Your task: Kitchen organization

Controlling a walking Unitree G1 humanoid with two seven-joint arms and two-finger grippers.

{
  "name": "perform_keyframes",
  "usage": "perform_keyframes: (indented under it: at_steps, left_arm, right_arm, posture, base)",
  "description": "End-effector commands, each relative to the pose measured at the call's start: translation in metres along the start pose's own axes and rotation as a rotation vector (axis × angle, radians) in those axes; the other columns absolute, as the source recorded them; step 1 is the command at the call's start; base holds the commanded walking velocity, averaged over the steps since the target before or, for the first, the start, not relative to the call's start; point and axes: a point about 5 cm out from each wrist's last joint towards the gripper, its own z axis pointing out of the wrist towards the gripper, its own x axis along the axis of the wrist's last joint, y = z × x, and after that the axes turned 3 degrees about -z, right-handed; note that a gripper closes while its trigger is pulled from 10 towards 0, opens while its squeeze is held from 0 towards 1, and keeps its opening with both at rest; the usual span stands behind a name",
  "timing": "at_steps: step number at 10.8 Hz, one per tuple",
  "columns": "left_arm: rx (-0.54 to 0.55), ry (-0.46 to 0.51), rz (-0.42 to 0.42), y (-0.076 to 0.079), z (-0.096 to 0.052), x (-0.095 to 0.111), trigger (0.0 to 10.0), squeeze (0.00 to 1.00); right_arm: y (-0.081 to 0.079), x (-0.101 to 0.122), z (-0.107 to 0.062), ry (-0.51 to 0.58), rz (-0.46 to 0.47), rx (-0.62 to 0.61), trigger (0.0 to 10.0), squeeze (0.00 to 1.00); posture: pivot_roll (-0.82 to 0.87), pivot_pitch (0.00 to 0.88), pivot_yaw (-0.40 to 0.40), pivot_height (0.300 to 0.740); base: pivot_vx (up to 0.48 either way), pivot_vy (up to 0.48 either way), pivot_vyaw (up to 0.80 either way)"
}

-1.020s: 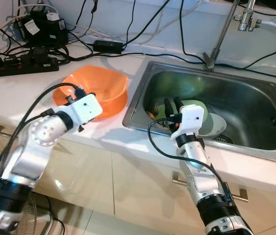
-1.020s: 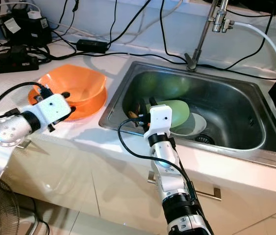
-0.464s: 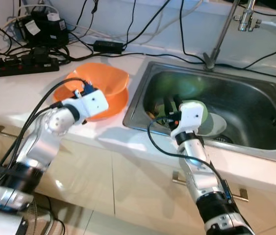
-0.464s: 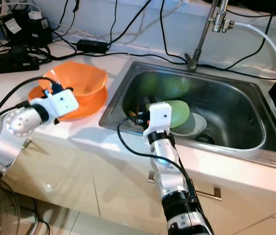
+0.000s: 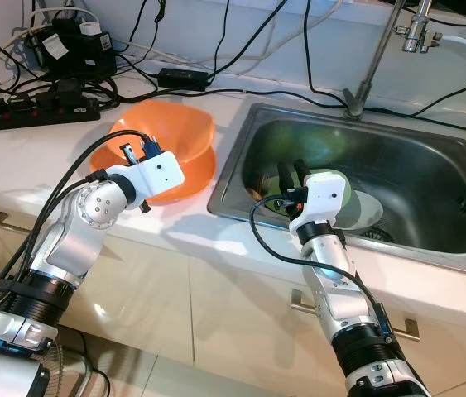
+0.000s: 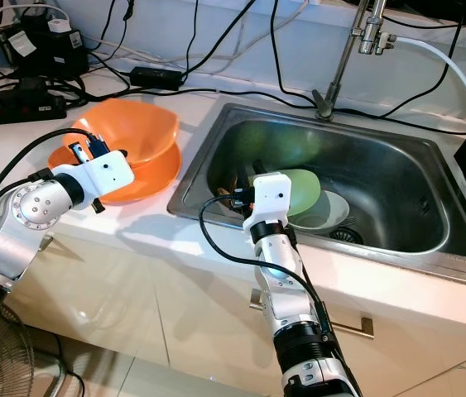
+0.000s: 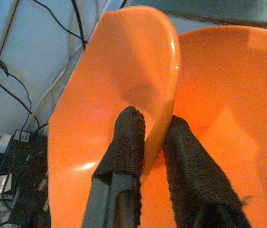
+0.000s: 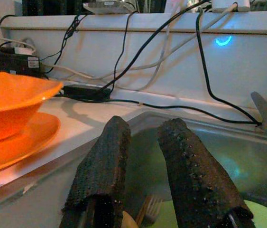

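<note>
**Ana:** Where is the orange bowl (image 5: 170, 136)?

**Ben:** On the white counter (image 5: 42, 153), left of the sink (image 5: 431, 178). It sits tilted on an orange plate (image 6: 146, 178). The left gripper (image 7: 150, 130) pinches the bowl's rim, with one black finger inside the bowl and one outside.

**Ana:** And the right gripper (image 5: 290, 175)?

**Ben:** It hangs over the front left part of the sink. Its two fingers (image 8: 107, 156) have a small gap between them and hold nothing.

**Ana:** What is in the sink?

**Ben:** A green plate (image 6: 303, 188) on a white dish (image 6: 332, 211), and a fork (image 8: 147, 209) near the gripper. The tap (image 5: 377, 54) stands behind. Black cables (image 5: 175, 45) and a power strip (image 5: 30, 112) lie at the back of the counter.
</note>
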Motion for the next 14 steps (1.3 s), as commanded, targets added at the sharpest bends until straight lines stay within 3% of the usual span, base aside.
perform_keyframes:
  at_steps: [1, 7, 13, 14]
  left_arm:
    - [-0.039, -0.006, 0.008, 0.008, 0.002, 0.0, 0.0, 0.0]
    - [-0.046, -0.003, 0.021, 0.01, 0.001, 0.001, 0.0, 0.0]
    - [0.122, 0.083, 0.183, -0.008, 0.001, 0.027, 0.0, 0.0]
    - [0.188, 0.103, 0.221, -0.015, 0.0, 0.033, 10.0, 0.0]
  right_arm:
    - [0.003, -0.001, 0.001, -0.013, -0.004, -0.004, 10.0, 0.0]
    - [0.003, -0.002, 0.002, -0.02, -0.006, -0.004, 10.0, 0.0]
    - [0.003, -0.003, 0.001, -0.022, 0.001, -0.009, 10.0, 0.0]
    - [0.002, -0.003, 0.001, -0.022, 0.004, -0.009, 10.0, 0.0]
  posture:
    - [0.22, 0.0, -0.038, 0.74]
    - [0.22, 0.0, -0.039, 0.74]
    - [0.22, 0.0, -0.037, 0.74]
    - [0.22, 0.0, -0.036, 0.74]
  base:
    - [0.0, 0.0, 0.0]
    - [0.0, 0.0, 0.0]
    - [0.0, 0.0, 0.0]
    - [0.0, 0.0, 0.0]
